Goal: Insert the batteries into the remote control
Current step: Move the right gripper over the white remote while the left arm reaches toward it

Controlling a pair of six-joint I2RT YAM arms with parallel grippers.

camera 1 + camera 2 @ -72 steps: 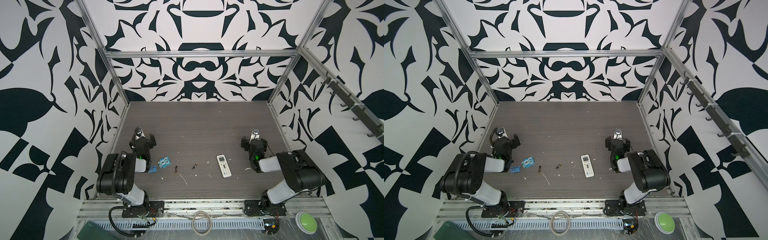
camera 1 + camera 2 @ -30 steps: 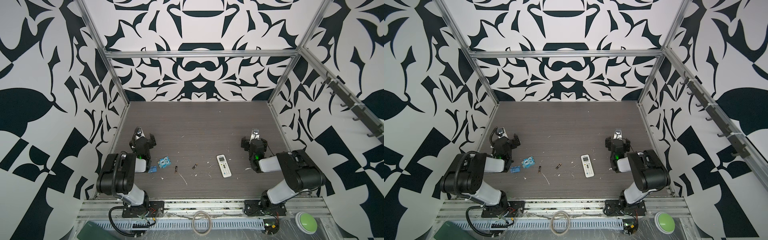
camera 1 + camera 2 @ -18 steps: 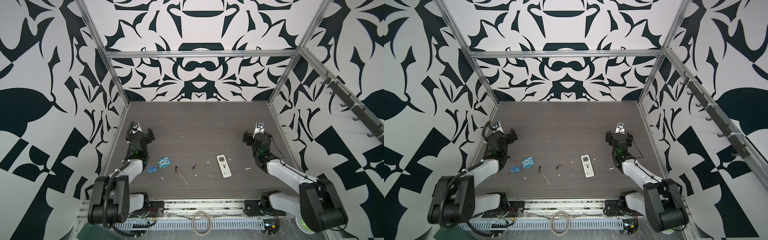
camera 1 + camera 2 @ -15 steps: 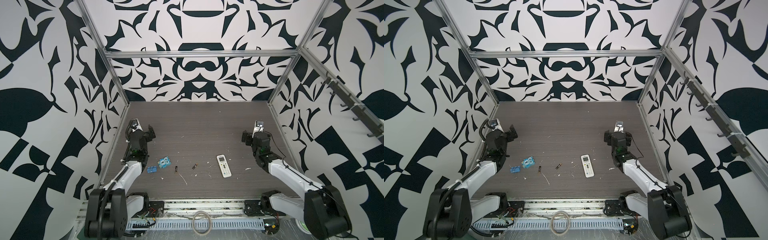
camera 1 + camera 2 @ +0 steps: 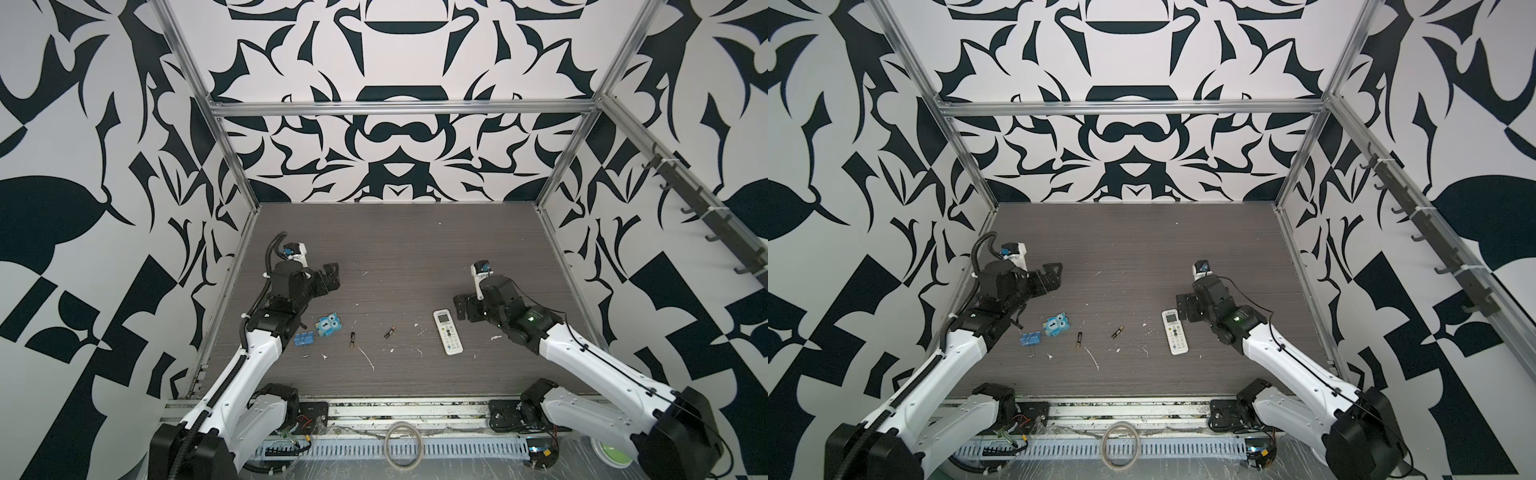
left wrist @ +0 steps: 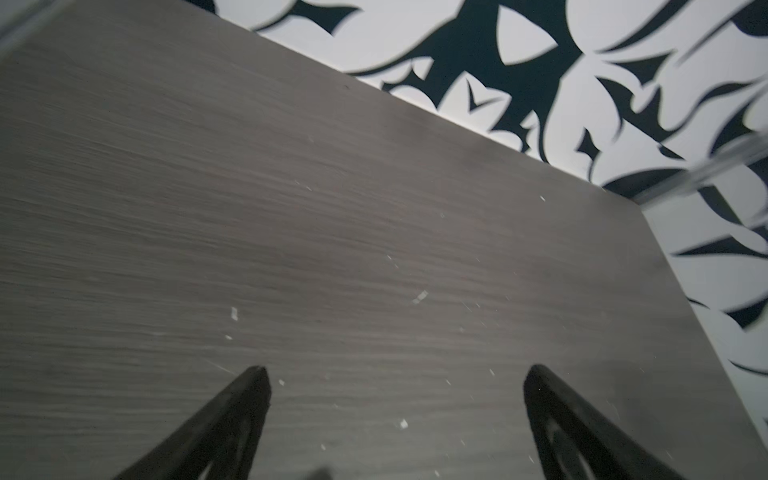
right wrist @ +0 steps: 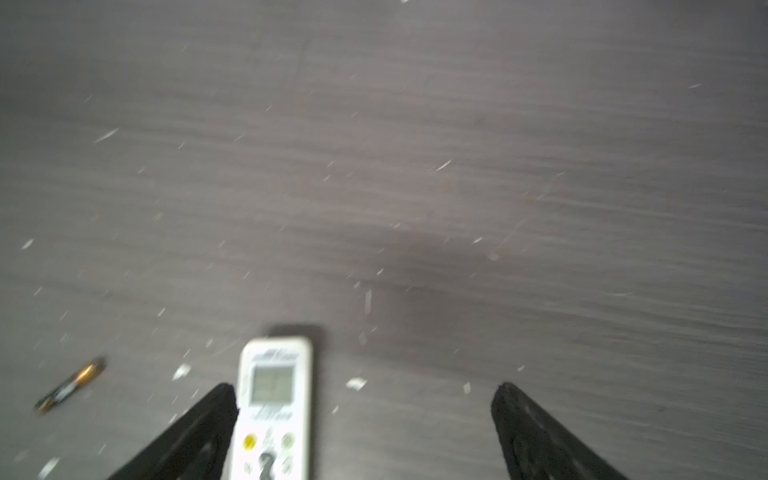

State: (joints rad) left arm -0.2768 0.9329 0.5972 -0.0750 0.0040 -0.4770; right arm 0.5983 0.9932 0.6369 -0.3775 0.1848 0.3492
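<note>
Both robot arms unfolded from their tucked rest at the front of the table (image 5: 415, 249) and stretched out over it, their bulky elbows swinging back and outward toward the front corners. The left hand (image 5: 331, 277) rose and reached in from the left wall toward the middle. The right hand (image 5: 463, 308) shifted inward and nearer the front, ending just beside the screen end of the remote control (image 5: 447, 331).
</note>
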